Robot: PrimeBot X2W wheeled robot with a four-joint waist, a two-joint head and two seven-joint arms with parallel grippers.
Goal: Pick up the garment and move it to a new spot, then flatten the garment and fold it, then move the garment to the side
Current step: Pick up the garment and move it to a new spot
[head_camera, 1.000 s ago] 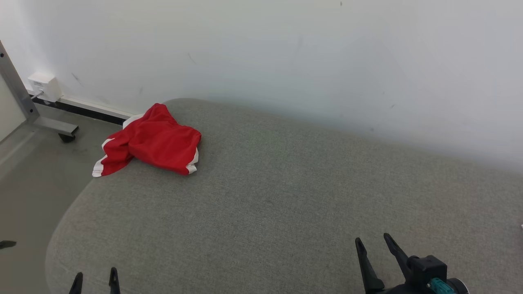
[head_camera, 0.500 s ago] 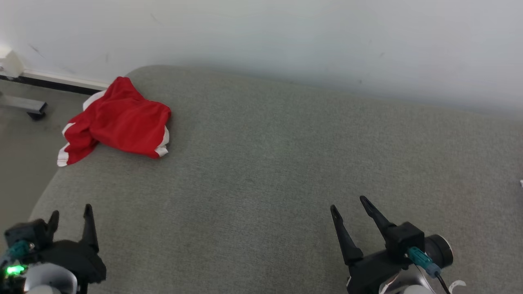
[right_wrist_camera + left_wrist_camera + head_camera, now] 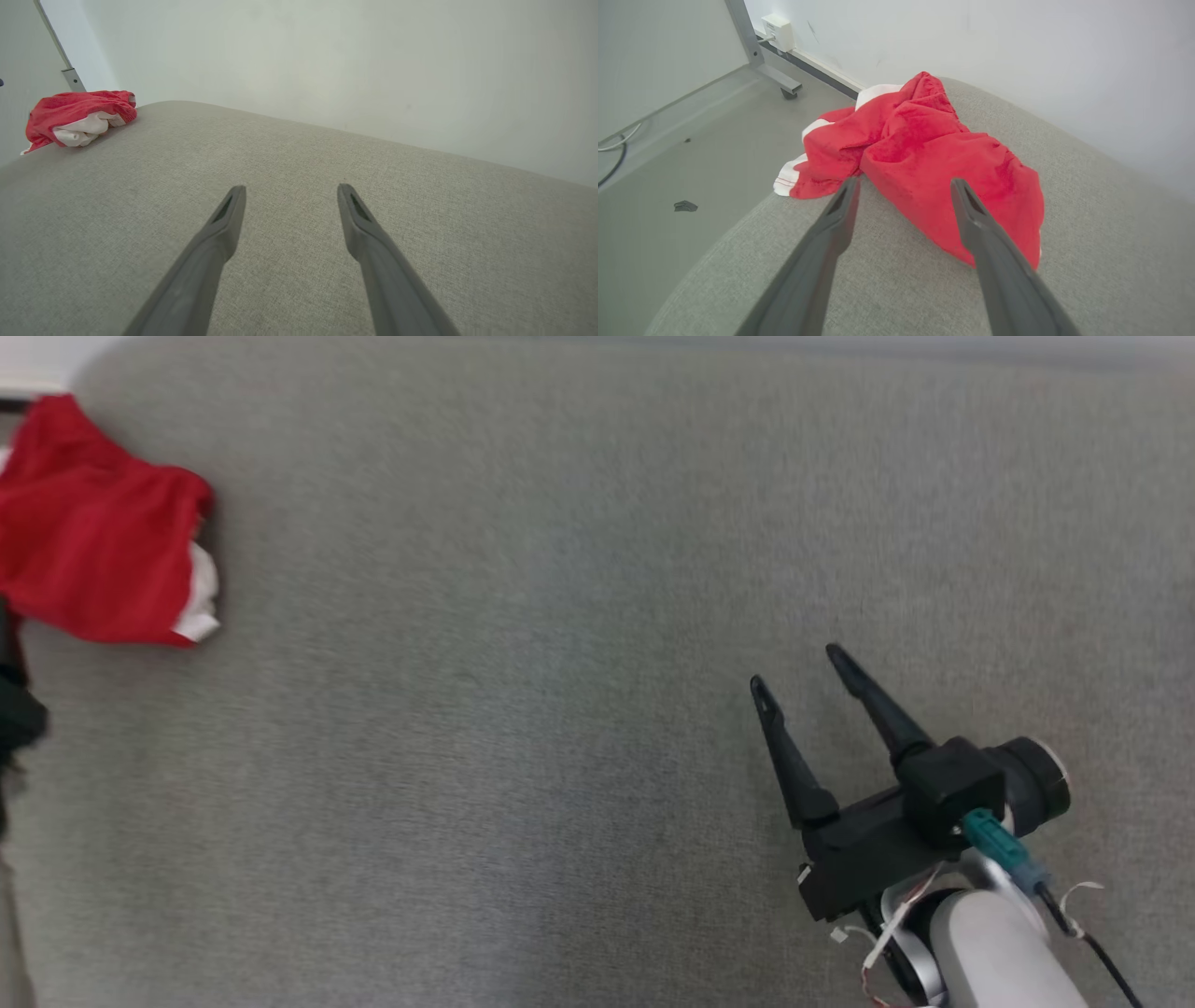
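The garment (image 3: 93, 523) is a crumpled red piece with white trim, lying at the far left corner of the grey padded surface (image 3: 560, 616). Part of the garment (image 3: 934, 158) hangs over the surface's rounded edge toward the floor. My left gripper (image 3: 904, 180) is open, its two fingertips just short of the garment's near edge and touching nothing. My right gripper (image 3: 795, 667) is open and empty above the bare surface at the right, far from the garment. In the right wrist view the right gripper (image 3: 290, 188) points across the surface, with the garment (image 3: 74, 112) at the far left.
A white wall (image 3: 327, 56) runs along the far edge of the surface. Left of the surface is grey floor (image 3: 668, 233), with a metal frame leg on a caster (image 3: 777, 79), a white wall box (image 3: 777, 30), a cable (image 3: 612, 154) and a small dark scrap (image 3: 685, 205).
The head camera has tilted down and swung right, so the garment now sits at that view's upper left. The right gripper stands higher in view. The garment itself has not moved.
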